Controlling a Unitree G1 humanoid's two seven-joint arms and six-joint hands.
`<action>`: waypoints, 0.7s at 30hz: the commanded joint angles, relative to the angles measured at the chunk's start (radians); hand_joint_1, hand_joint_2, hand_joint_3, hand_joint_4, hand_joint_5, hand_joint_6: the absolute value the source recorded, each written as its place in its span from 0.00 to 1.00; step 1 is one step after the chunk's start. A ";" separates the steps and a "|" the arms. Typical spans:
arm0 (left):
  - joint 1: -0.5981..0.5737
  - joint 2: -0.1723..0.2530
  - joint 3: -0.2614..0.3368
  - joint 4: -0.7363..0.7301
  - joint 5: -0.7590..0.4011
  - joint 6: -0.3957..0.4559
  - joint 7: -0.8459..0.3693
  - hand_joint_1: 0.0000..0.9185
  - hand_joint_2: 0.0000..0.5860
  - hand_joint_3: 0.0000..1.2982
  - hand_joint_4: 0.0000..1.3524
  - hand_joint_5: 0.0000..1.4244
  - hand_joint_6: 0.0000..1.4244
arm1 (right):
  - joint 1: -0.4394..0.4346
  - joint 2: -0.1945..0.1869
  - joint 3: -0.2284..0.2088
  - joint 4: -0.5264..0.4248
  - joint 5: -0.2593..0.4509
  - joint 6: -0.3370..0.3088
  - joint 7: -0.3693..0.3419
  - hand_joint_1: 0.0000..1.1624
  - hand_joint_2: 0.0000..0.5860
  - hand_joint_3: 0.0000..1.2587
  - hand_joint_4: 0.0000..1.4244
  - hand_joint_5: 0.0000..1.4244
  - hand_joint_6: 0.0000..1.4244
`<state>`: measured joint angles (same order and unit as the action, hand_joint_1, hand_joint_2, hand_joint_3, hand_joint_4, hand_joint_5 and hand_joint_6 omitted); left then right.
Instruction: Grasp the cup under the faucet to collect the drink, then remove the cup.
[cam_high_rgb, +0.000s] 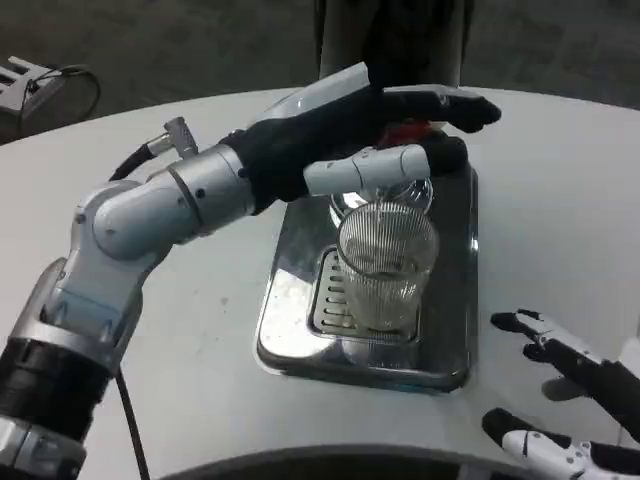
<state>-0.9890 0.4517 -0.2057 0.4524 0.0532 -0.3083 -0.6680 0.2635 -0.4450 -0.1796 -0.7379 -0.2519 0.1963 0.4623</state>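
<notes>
At the far left edge, on the dark floor beyond the white worktop (560, 190), lies one small grey object (22, 72) with a looped cable; what it is cannot be told. One silver left forearm (160, 205) reaches from the lower left across the worktop to the one left hand (350, 130), whose fingers (365, 170) lie over the one faucet (395, 185) and its red handle (410, 130); one white finger stretches across the front of the faucet just above the cup, and the black fingertips reach past the handle to the right. Whether the fingers are clamped on the handle or only resting on it cannot be told. Below the hand stands one ribbed clear glass cup (385, 265), upright on the slotted drain grille (330, 300) of one shiny metal drip tray (300, 340), directly under the faucet; neither hand touches it. Any drink inside the cup is too hard to make out. One dark upright shape (390, 40) stands behind the worktop at the top of the view. At the lower right, the one right hand (565, 400) hovers near the tray's right corner, well apart from the cup, its fingers spread apart and holding nothing.
</notes>
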 joint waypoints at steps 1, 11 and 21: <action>0.063 0.007 -0.064 0.051 0.071 0.023 -0.047 0.00 0.07 0.17 0.12 0.18 0.11 | -0.005 0.045 0.004 0.068 0.049 -0.052 -0.054 0.51 0.41 0.00 0.00 0.08 0.21; 0.083 0.027 -0.060 0.015 0.090 0.005 -0.027 0.00 0.00 0.15 0.11 0.16 0.10 | -0.094 0.097 0.067 0.147 -0.029 -0.087 -0.200 0.56 0.37 0.00 0.00 0.00 0.09; 0.104 0.043 -0.058 -0.044 0.097 0.019 -0.014 0.00 0.00 0.14 0.10 0.13 0.10 | -0.248 0.140 0.153 0.281 -0.073 -0.061 -0.273 0.60 0.36 0.00 0.00 0.01 0.10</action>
<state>-0.9553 0.4838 -0.2162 0.3955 0.0923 -0.3211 -0.6372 0.0508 -0.3214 -0.0474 -0.4841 -0.3164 0.1263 0.2103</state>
